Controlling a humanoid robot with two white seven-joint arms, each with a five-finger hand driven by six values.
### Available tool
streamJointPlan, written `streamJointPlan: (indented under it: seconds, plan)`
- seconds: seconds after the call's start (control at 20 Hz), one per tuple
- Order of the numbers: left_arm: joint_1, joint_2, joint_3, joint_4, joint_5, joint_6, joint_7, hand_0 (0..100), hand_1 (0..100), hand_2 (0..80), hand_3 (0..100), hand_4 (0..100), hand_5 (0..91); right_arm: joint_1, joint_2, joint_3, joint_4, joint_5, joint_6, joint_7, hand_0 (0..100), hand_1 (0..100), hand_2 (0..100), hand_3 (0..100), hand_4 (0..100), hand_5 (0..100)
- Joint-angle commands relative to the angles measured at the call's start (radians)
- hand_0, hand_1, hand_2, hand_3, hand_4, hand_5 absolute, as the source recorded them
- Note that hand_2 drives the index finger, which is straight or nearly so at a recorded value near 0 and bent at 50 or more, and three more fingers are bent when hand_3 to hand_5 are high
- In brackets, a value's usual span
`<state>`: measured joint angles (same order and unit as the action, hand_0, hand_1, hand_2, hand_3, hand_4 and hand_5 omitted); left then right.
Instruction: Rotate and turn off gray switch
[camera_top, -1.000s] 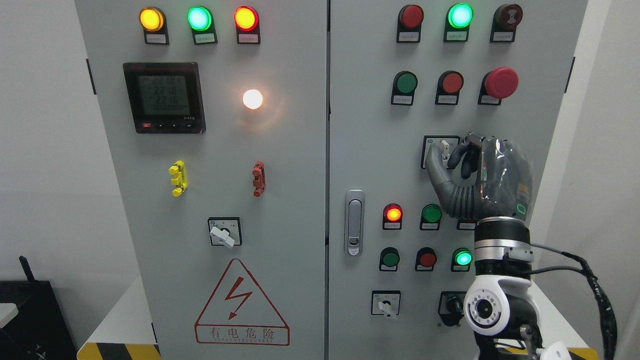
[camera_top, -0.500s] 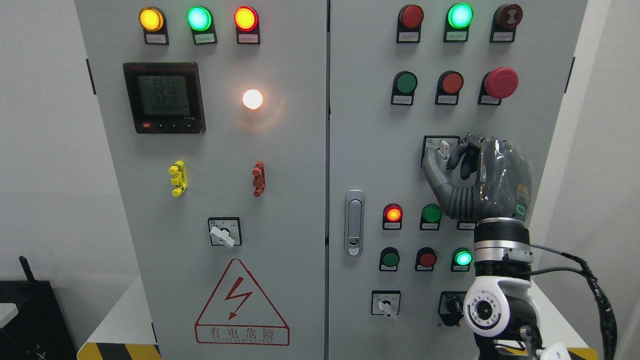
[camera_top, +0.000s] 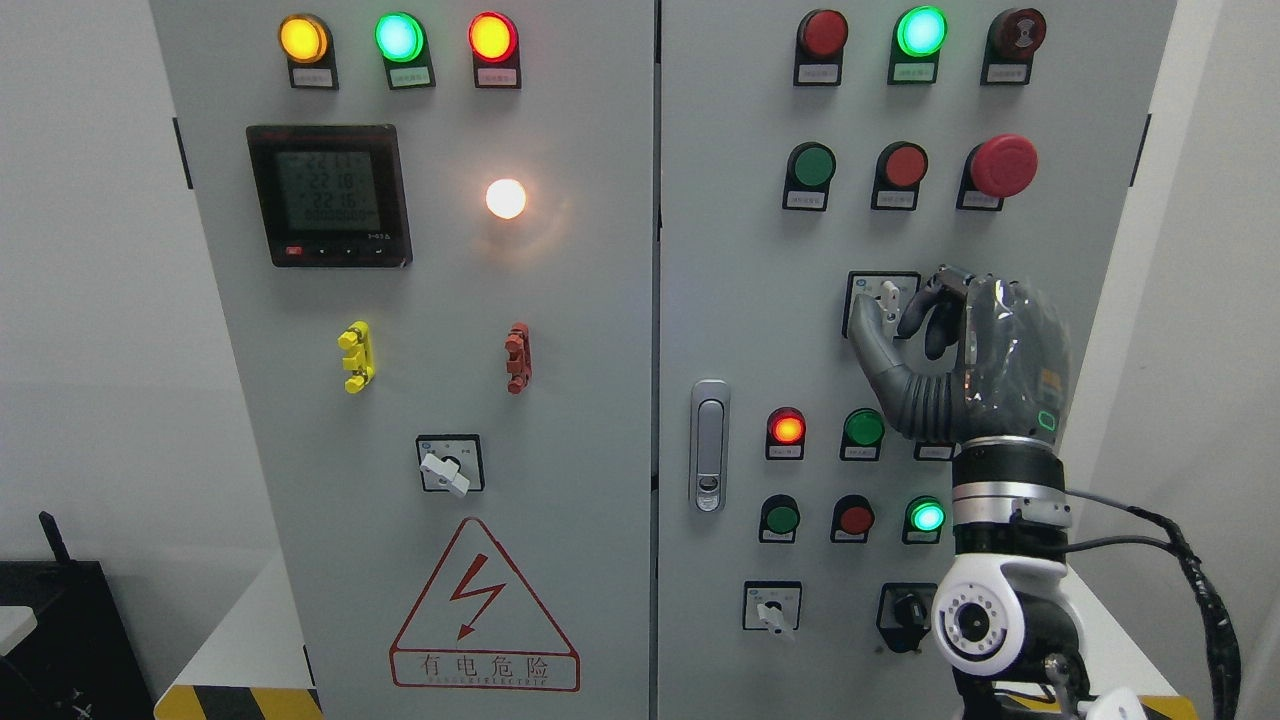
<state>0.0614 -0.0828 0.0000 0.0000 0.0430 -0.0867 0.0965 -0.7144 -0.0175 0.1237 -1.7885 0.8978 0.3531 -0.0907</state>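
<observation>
Gray switch (camera_top: 886, 298): mid-height on right cabinet door (camera_top: 740, 300), lever roughly upright. Right robot hand (camera_top: 905, 315) pinching it, thumb and forefinger closed around lever. Step: grasp made; next, letting go and backing away, probably.

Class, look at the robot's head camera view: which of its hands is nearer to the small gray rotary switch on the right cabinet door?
Right. The right hand has thumb and fingers pinched around the small gray rotary switch. The left hand is not in view, so its position cannot be judged.

Right hand (camera_top: 960, 350) on gray switch (camera_top: 888, 296)
</observation>
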Motion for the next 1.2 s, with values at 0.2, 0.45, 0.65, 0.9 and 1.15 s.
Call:
streamJointPlan:
  seconds: [0.2,0.45,0.65,0.9,1.15]
  plan:
    - [0.000,0.000,-0.002,0.014,0.000,-0.001,-0.003,12,39,0.0,0,0,0.0,0.018,-0.036,-0.009,-0.037,-0.005,-0.032,-0.004,36,45,75,100,90,100]
    - [0.000,0.000,-0.002,0.014,0.000,-0.001,-0.003,12,39,0.0,0,0,0.0,0.047,-0.033,-0.010,-0.066,-0.011,-0.065,-0.006,34,40,75,100,90,100]
    - [0.000,0.000,-0.002,0.014,0.000,-0.001,-0.003,12,39,0.0,0,0,0.0,0.081,-0.038,-0.016,-0.086,-0.014,-0.169,-0.021,31,39,74,100,88,100]
    - [0.000,0.000,-0.002,0.014,0.000,-0.001,-0.003,12,39,0.0,0,0,0.0,0.162,-0.068,-0.079,-0.101,-0.014,-0.419,-0.081,27,38,58,93,83,80]
    - [0.000,0.000,-0.002,0.014,0.000,-0.001,-0.003,12,39,0.0,0,0,0.0,0.228,-0.105,-0.157,-0.108,-0.036,-0.627,-0.064,29,35,39,45,27,24]
